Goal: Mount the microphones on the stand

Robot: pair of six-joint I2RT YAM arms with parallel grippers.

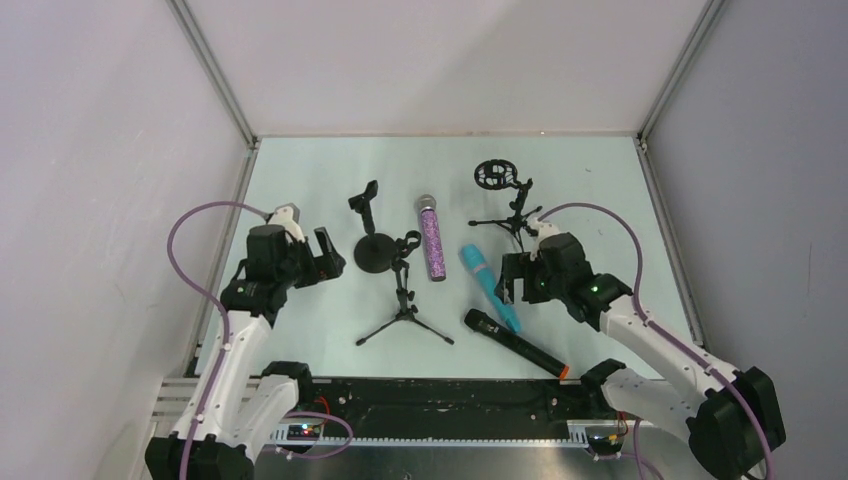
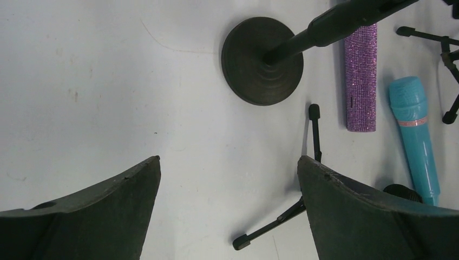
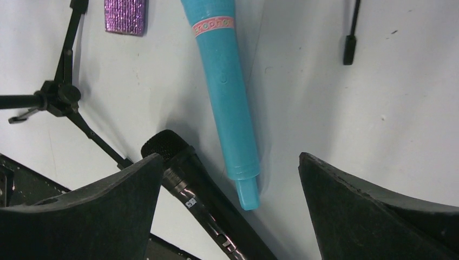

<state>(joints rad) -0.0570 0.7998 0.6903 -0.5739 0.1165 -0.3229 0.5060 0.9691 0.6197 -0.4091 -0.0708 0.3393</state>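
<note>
Glittery purple microphone (image 1: 433, 240) near smooth blue microphone (image 1: 489, 288)

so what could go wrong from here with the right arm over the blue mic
The black mic lies with its head right by the tail of the blue mic, under the open right gripper; a grab at the blue one could knock or pinch it. The tripod stand beside them looks light, so a bump might tip it.

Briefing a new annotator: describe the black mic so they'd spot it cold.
On the pale table, look to the near edge, right of centre. The black microphone lies flat there, slanted, its head by the tail of the light blue microphone. Only it is black with an orange end.
</note>
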